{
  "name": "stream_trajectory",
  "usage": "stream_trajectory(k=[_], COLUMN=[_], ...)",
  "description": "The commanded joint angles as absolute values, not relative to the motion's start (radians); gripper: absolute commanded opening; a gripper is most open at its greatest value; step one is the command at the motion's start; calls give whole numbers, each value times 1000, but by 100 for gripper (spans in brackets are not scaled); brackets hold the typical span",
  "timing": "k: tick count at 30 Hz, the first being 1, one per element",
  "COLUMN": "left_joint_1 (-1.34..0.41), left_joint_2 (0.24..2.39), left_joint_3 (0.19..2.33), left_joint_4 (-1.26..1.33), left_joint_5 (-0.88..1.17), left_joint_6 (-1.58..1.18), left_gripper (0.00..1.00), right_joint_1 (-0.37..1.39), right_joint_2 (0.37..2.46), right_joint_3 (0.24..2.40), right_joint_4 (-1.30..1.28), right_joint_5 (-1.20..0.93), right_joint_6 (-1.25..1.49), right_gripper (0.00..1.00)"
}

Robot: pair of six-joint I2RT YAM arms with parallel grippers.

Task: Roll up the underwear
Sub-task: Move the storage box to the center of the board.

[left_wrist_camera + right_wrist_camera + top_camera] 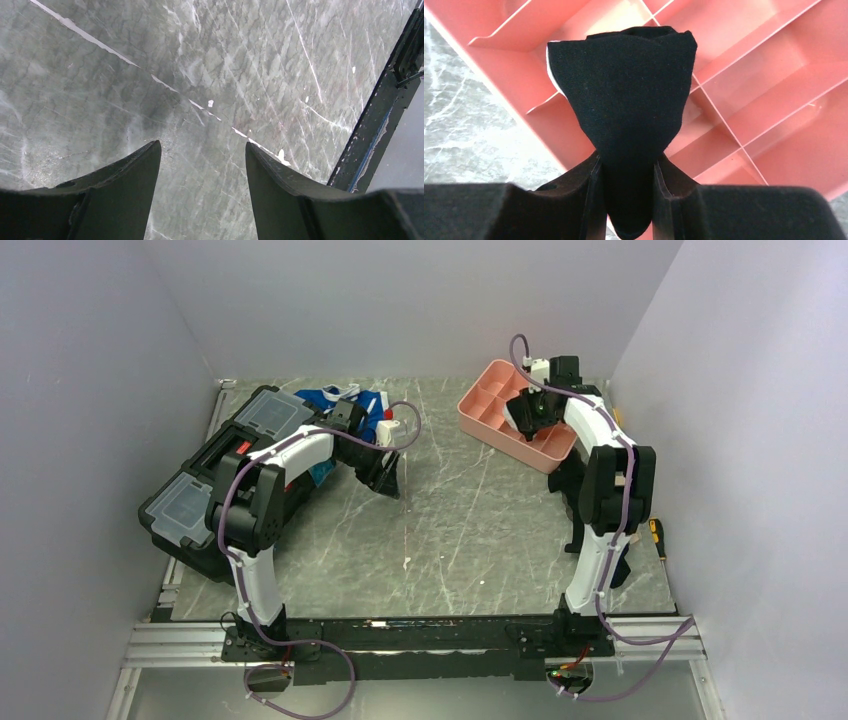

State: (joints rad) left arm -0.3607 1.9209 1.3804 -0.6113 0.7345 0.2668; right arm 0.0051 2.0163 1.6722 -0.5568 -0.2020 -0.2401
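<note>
Closed tight, the jaws of our right gripper (628, 172) pinched the underwear (624, 90), a black rolled bundle held over the dividers of the pink tray (774, 125); we could not tell whether it touched them. Those of our left gripper (202, 145) stood wide apart and empty, low over the marble table (100, 75), well away. We judged the fabric light, soft and limp, so the roll would likely loosen if taken by one edge; across its middle, through every layer, seemed the safest hold.

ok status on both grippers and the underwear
Right gripper shut on the underwear, over the pink tray. Left gripper open, empty, above the table. Nothing blocking.
</note>
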Motion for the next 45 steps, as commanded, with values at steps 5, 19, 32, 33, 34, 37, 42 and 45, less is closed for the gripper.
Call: stream_trajectory(k=[5,19,32,33,34,37,42,45], left_joint_1=[-358,-359,-336,-333,-331,-324,-321,-322], left_joint_2=[1862,1850,1714,1701,1688,1656,1631,1649], left_joint_3=[1393,1394,1312,1304,1296,1273,1249,1256], left_joint_4=[-621,-643,-544,-530,-519,-481,-426,-411], left_joint_5=[742,709,548,535,519,489,479,498], left_joint_6=[281,291,235,228,219,189,142,108], left_gripper=[67,67,70,70,70,70,71,71], right_joint_1=[5,8,174,197,217,270,310,308], right_joint_2=[1993,2050,2018,2003,1988,1937,1854,1814], right_joint_3=[1635,1661,1517,1496,1476,1433,1398,1403], right_joint_4=[-574,-899,-1109,-1111,-1114,-1135,-1139,-1117], right_joint_5=[-379,-621,-699,-693,-690,-681,-648,-633], right_joint_6=[-317,-662,-935,-943,-951,-967,-953,-923], right_gripper=[0,0,0,0,0,0,0,0])
